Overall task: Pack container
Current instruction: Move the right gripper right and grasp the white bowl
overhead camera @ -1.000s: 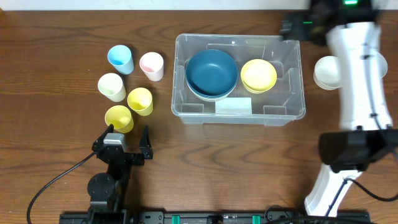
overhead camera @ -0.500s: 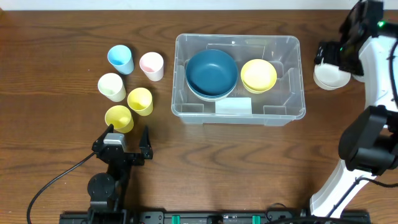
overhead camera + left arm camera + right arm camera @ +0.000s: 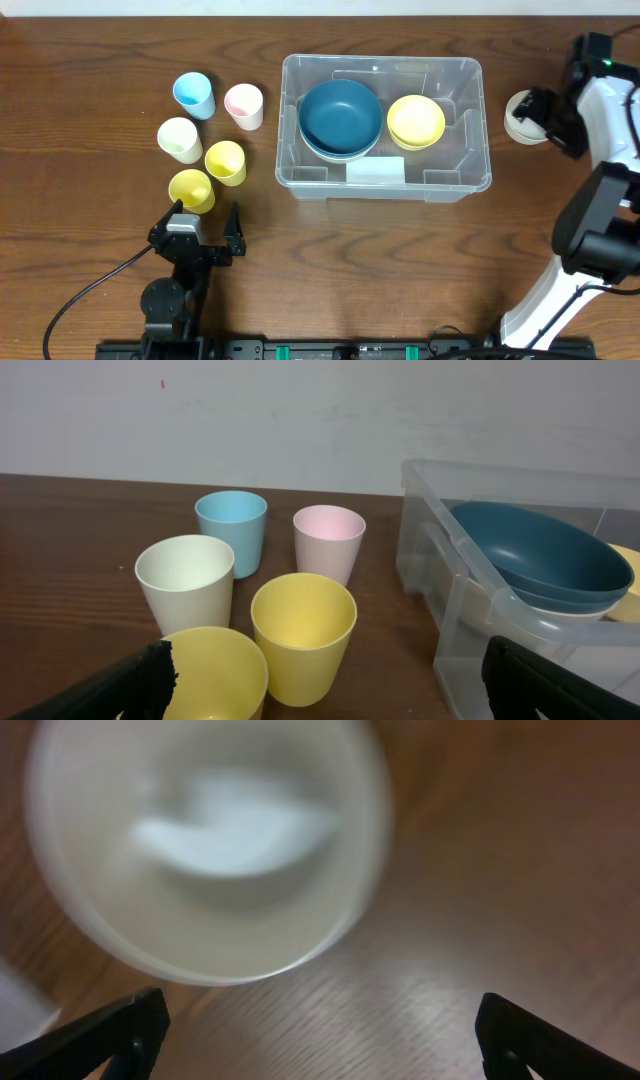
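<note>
The container is a clear rectangular bin at the table's middle. It holds a dark blue bowl stacked on another bowl, and a yellow bowl. A white bowl sits on the table right of the bin. My right gripper is at its right side, open. In the right wrist view the white bowl lies blurred just ahead of the open right gripper, with bare wood between the fingers. My left gripper rests open near the front left, holding nothing.
Left of the bin stand several cups: blue, pink, cream and two yellow. The left wrist view has a yellow cup nearest, with the bin's wall to the right.
My right arm has swung from above the bin's back right corner out to the right and come down beside the white bowl. The left arm has not moved.
</note>
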Controlling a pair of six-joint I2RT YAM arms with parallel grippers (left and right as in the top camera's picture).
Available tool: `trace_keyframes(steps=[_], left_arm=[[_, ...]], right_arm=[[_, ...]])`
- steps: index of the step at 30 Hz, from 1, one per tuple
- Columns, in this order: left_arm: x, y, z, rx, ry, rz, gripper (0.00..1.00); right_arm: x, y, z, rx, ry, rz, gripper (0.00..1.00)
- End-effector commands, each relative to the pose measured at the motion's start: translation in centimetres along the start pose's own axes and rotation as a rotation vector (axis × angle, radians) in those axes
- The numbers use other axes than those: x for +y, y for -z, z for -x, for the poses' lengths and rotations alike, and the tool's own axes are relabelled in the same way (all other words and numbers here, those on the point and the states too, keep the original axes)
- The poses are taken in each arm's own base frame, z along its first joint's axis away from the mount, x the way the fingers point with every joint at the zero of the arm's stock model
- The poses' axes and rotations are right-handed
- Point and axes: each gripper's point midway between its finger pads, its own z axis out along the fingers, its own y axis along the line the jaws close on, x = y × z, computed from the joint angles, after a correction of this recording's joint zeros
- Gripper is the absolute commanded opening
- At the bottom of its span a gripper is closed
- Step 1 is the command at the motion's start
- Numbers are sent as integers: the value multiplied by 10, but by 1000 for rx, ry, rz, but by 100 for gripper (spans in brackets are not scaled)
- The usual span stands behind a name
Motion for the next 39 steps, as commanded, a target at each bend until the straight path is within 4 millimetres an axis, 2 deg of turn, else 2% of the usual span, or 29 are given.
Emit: trace_keyframes(steps=[1,5,13,19,25,33,39], left_arm=[[0,-1,-15,46,-12,-8,98],[0,-1,-15,46,-12,-8,98],[0,-1,-15,46,-12,-8,98],[0,-1,-15,46,-12,-8,98],[0,-1,-15,46,-12,-8,98],[0,-1,-15,46,-12,-8,98],[0,-1,-15,46,-12,-8,98]], right_arm=[[-24,-4,8,-7,-198,-44,99],[-28,-10,10,-3,-209,-49,99],[-14,-37,11,25,-212,-3,99],[-14,-52,8,45,-215,-16,96],[-16,-64,3,70,-212,-33,76],[-20,-64,2,80,-217,-41,24],[-31,-63,-3,110,-231,-63,5]])
